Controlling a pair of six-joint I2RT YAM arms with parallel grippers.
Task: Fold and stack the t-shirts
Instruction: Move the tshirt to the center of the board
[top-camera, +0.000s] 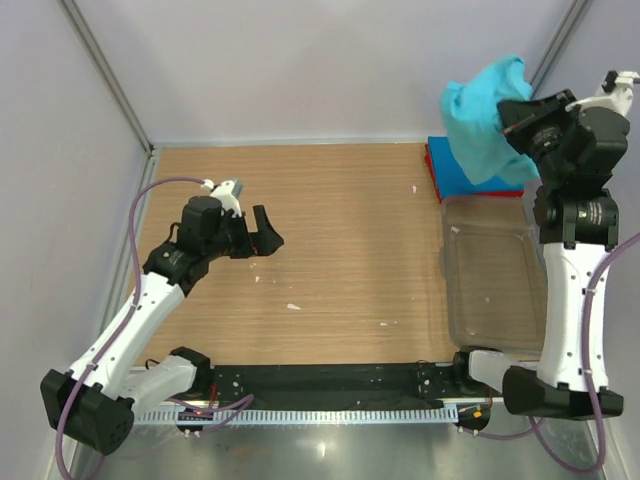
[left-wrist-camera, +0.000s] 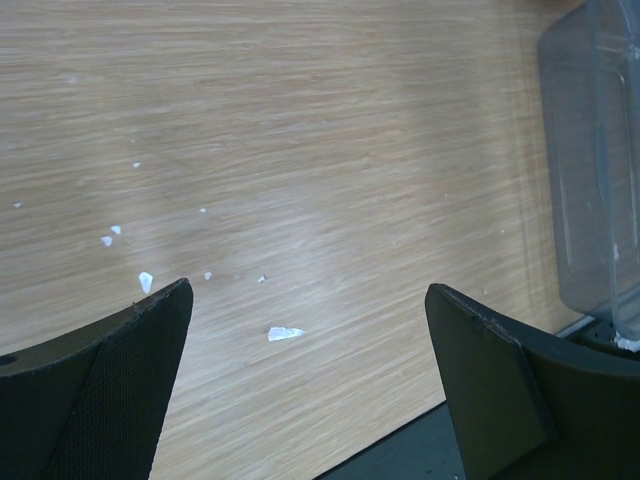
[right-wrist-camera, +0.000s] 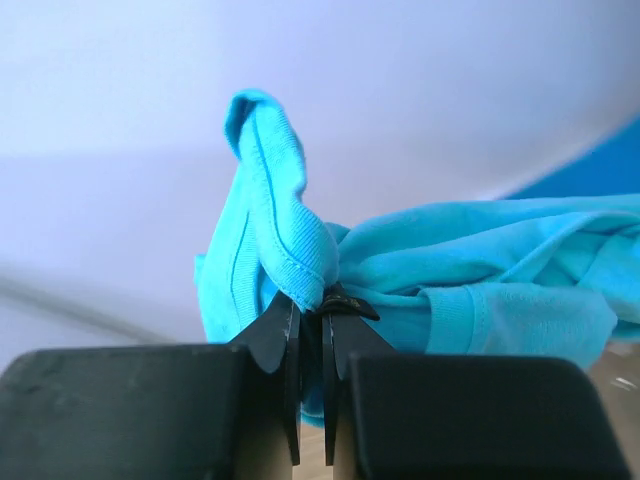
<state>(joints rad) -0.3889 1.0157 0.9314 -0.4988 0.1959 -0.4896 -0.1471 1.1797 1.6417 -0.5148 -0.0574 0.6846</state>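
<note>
A turquoise t-shirt (top-camera: 485, 115) hangs bunched in the air at the far right, above the back of the table. My right gripper (top-camera: 512, 118) is shut on a fold of it; in the right wrist view the turquoise t-shirt (right-wrist-camera: 480, 270) bulges out over the gripper (right-wrist-camera: 312, 310), whose jaws pinch the cloth. Under it lie a folded blue t-shirt (top-camera: 460, 175) on a folded red t-shirt (top-camera: 433, 165), both partly hidden by the hanging cloth. My left gripper (top-camera: 268, 236) hovers open over the left of the table, nothing between its fingers (left-wrist-camera: 110, 390).
A clear plastic tub (top-camera: 492, 275) stands at the right, in front of the folded pile, and shows as the tub (left-wrist-camera: 590, 160) in the left wrist view. Small white scraps (left-wrist-camera: 284, 333) dot the wooden table (top-camera: 340, 260). Grey walls close in the back and sides.
</note>
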